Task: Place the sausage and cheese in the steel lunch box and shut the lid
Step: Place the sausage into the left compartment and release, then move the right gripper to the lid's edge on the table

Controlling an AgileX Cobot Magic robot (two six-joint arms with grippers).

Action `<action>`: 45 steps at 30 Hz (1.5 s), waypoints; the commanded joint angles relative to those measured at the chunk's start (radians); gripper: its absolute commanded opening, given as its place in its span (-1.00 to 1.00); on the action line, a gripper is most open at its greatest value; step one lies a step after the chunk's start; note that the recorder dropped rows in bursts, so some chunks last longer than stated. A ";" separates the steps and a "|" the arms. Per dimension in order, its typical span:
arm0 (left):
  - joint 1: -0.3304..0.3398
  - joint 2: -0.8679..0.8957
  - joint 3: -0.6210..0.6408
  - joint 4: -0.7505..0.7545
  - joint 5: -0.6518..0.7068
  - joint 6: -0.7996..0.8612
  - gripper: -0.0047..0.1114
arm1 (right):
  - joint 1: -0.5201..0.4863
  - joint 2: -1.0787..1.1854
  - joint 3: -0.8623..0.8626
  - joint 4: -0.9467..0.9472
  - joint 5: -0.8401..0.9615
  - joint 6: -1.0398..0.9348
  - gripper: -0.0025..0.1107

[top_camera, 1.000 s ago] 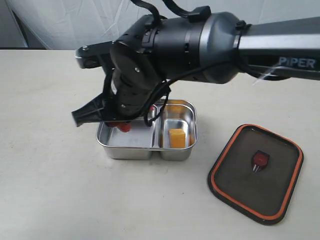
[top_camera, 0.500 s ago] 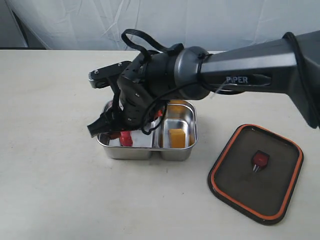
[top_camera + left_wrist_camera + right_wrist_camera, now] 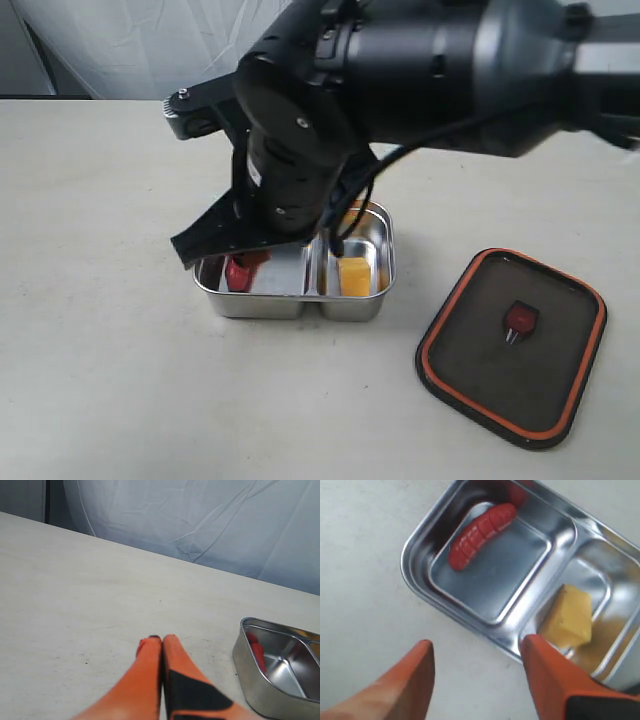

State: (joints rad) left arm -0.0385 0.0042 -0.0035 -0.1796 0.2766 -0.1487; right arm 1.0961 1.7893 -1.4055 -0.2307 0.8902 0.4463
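Sausage (image 3: 481,532) now loose in lunch box (image 3: 507,567)

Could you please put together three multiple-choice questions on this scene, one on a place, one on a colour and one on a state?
1. Where does the sausage lie?
A. in the larger compartment of the steel lunch box
B. in the smaller compartment
C. outside the box

2. What colour is the seal ring of the lid?
A. blue
B. orange
C. white

3. How is the right gripper?
A. shut on the sausage
B. shut on the lid
C. open, gripping nothing

Answers:
1 A, the sausage rests on the floor of the wider well.
2 B, an orange band runs round the lid's edge.
3 C, its fingers stand apart above the box and clamp nothing.
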 commanded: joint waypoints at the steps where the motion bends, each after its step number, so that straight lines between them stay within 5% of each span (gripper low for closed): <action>1: -0.024 -0.004 0.003 0.001 -0.007 0.002 -0.92 | 0.006 -0.126 0.162 -0.052 0.052 0.099 0.07; 11: -0.035 -0.004 0.003 0.001 -0.007 0.002 -0.92 | -0.008 -0.174 0.537 -0.118 -0.134 0.298 0.12; 29: -0.035 -0.004 0.003 0.001 -0.007 0.002 -0.92 | -0.078 0.080 0.554 -0.242 -0.260 0.392 0.11; 31: -0.035 -0.004 0.003 0.001 -0.007 0.002 -0.92 | -0.078 0.088 0.556 -0.206 -0.298 0.392 -0.11; 35: -0.035 -0.004 0.003 0.001 -0.007 0.002 -0.92 | -0.078 0.093 0.582 -0.160 -0.325 0.392 -0.90; 45: -0.035 -0.004 0.003 0.001 -0.007 0.002 -0.92 | -0.016 -0.091 0.603 -0.170 -0.217 0.474 -0.96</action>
State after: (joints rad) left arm -0.0626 0.0042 -0.0035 -0.1796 0.2766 -0.1487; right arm 1.0529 1.7743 -0.8066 -0.3756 0.6260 0.8877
